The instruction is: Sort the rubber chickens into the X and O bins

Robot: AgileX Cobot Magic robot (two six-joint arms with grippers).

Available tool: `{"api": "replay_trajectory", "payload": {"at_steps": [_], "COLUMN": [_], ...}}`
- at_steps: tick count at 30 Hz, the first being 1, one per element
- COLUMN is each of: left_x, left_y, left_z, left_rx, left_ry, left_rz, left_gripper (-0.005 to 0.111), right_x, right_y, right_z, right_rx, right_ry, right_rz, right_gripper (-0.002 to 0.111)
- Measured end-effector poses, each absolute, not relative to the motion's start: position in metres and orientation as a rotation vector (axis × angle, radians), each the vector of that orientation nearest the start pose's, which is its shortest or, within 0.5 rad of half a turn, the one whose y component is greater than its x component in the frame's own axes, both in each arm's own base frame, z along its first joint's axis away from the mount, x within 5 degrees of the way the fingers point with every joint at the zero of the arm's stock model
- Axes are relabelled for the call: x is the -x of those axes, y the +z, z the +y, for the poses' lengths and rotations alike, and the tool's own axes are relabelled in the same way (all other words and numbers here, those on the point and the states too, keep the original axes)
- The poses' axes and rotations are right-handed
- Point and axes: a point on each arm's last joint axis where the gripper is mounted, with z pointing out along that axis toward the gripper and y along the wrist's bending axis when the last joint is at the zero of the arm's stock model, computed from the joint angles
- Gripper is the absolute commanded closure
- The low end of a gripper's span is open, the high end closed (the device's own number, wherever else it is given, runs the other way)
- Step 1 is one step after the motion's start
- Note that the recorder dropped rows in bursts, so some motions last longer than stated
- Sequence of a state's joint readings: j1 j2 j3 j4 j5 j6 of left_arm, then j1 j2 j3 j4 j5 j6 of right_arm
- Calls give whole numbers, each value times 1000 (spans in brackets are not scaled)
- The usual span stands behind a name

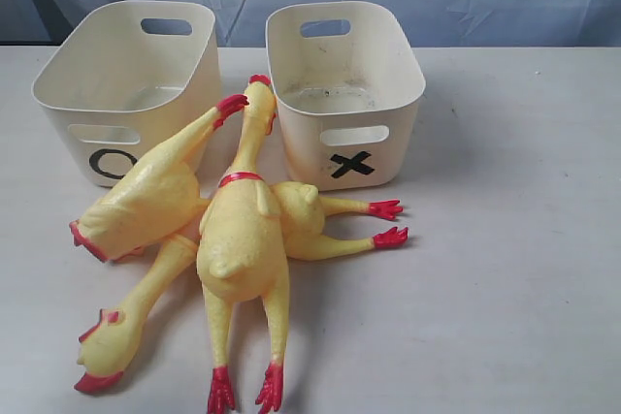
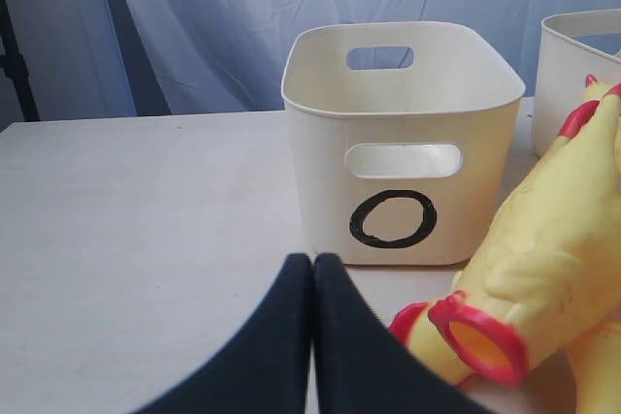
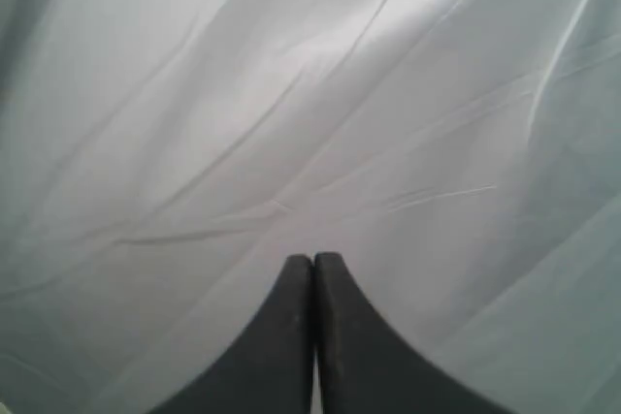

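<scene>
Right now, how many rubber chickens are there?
3 I can tell apart, piled before the O bin and X bin: the top chicken, head between the bins; the left chicken by the O bin; the bottom chicken, feet pointing right. The pile may hide more.

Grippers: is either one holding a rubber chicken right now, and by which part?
Nothing is held. The left gripper and the right gripper both have their fingers pressed together on nothing; the rubber chickens lie piled on the table.

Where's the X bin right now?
In the exterior view the X bin stands right of centre toward the back, beside the O bin on its left and just behind the pile of rubber chickens.
</scene>
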State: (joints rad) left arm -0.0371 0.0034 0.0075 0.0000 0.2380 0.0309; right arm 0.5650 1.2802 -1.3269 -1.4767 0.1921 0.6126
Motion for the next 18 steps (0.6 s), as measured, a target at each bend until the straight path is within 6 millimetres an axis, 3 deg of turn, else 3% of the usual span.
{"api": "replay_trajectory", "payload": {"at_steps": [5, 8, 9, 10, 11, 14, 18], "left_x": [-56, -56, -56, -56, -56, -56, -56], "left_y": [189, 189, 189, 189, 189, 189, 189], "left_z": [-2, -2, -2, -2, -2, -2, -2], "left_rx": [-59, -59, -59, -59, -59, -59, -59], "left_ry": [-5, -5, -5, -5, -5, -5, -5], "left_rz": [1731, 1731, 1731, 1731, 1731, 1731, 1731], "left_gripper": [107, 107, 107, 107, 107, 107, 107], "right_x": [-260, -261, -260, -260, -258, -253, -257], "right_y": [469, 460, 449, 443, 425, 387, 368], "right_z": [122, 108, 102, 100, 100, 127, 180], "right_rx": [949, 828, 697, 631, 494, 310, 234], "right_ry": [-838, -829, -716, -652, -496, -15, 670], "right_rz": [1200, 1407, 1600, 1688, 1905, 2284, 2384], "right_gripper": [109, 109, 109, 109, 109, 109, 109]}}
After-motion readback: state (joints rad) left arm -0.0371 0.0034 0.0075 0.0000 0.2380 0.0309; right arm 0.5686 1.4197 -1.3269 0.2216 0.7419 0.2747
